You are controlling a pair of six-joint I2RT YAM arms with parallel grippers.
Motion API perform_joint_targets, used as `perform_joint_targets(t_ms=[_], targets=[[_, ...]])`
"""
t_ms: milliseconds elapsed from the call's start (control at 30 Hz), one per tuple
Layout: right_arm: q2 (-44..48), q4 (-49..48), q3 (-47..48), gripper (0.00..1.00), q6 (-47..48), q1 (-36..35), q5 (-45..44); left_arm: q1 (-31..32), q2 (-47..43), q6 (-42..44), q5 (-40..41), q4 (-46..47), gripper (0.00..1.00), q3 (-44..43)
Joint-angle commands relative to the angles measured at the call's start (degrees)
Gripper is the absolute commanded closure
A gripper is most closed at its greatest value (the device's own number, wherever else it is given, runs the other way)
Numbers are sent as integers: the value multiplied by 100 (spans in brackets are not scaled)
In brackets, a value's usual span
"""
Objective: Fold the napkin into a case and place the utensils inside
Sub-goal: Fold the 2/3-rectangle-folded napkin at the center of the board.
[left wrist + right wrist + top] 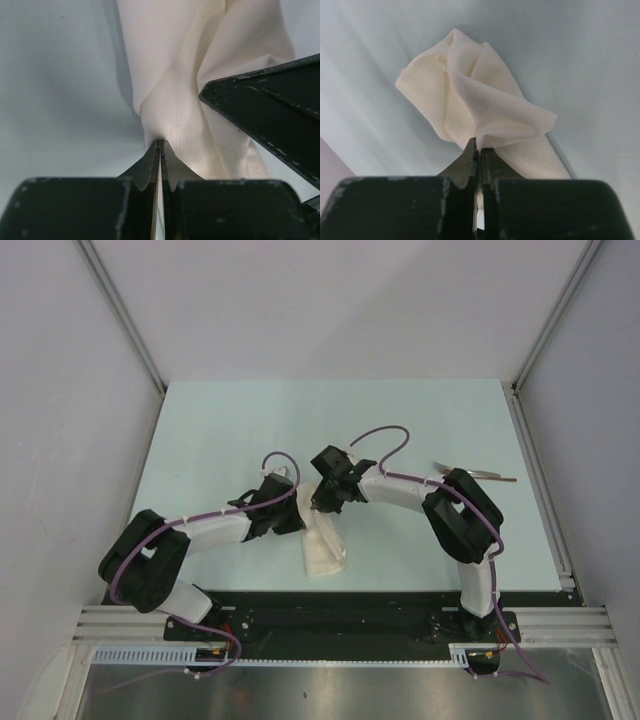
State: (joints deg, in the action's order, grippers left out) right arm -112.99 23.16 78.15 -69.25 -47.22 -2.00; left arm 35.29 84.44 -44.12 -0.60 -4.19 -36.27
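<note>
I saw both grippers pinched shut on the napkin (326,548), mid-table (220,430): left gripper (160,144) nipping a fold at its fingertips, right gripper (478,143) clamping the bunched end. The spoon (478,473) lay well apart, far right.

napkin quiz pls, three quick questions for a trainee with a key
1. True or false: the slim metal spoon with a silver handle lies inside the soft cream cloth napkin.
2. Of the left pincer and the right pincer, which pinches the napkin? A left only, B right only, C both.
3. Fill in: the spoon lies on the pale green table at the robot's ___ side.
Key: 1 false; 2 C; 3 right.
</note>
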Motion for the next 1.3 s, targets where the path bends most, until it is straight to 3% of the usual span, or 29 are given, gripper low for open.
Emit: perform_joint_targets(t_ms=[0, 200, 367, 467, 500, 567, 600, 933, 1267], targets=[[-170, -22, 349, 100, -423, -103, -363, 31, -51, -79, -168, 138, 94, 76], [-294, 180, 456, 92, -53, -182, -607, 31, -428, 70, -37, -179, 94, -3], [-241, 373, 446, 92, -421, -287, -1029, 13, -814, 158, -221, -556, 91, -152], [-355, 784, 727, 93, -606, -393, -1372, -118, -1261, 298, -326, -767, 68, -143], [-381, 882, 780, 93, -676, -445, -1521, -180, -1412, 438, -492, -716, 53, -109], [-347, 866, 781, 94, -791, -481, -1619, -180, -1597, 579, -642, -724, 38, -108], [-329, 840, 781, 94, -809, -516, -1672, -189, -1589, 763, -834, -750, 26, -143], [-356, 857, 816, 92, -1134, -595, -1470, -145, -1177, 1309, -1320, -451, 19, -134], [-232, 804, 781, 93, -1459, -683, -1400, 83, -1160, 1327, -731, 392, 14, 322]])
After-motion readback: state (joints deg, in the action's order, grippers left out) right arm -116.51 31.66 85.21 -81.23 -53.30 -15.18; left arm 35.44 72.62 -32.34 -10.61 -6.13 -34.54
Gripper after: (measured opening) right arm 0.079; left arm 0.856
